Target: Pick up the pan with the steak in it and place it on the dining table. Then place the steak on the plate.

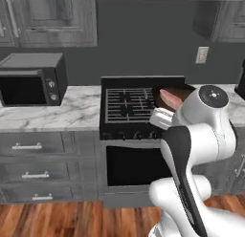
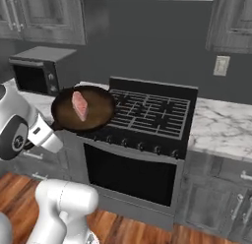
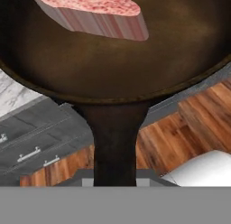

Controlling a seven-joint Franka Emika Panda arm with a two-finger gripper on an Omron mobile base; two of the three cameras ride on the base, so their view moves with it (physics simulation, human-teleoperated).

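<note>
The pan (image 2: 83, 110) sits left of the middle in the right base view, lifted up in front of the stove (image 2: 147, 115). We see the steak (image 2: 79, 105) lying in it. Our gripper (image 2: 47, 132) is squeezed tight around the pan's handle (image 3: 115, 142), above the wood floor (image 3: 180, 128).

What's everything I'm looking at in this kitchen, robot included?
pan: one, dark brown, held up off the stove's front left corner.
steak: one, pinkish-red, lying in the pan.
stove: one, black, with grates, knobs and an oven door below.
microwave: one, black, on the counter left of the stove.
counter: marble top, grey drawers beneath.
wall outlet: one, pale, on the dark wall.
floor: reddish-brown wood.
robot arm: one, white with dark joints.
claw: one, shut on the pan's handle.
</note>
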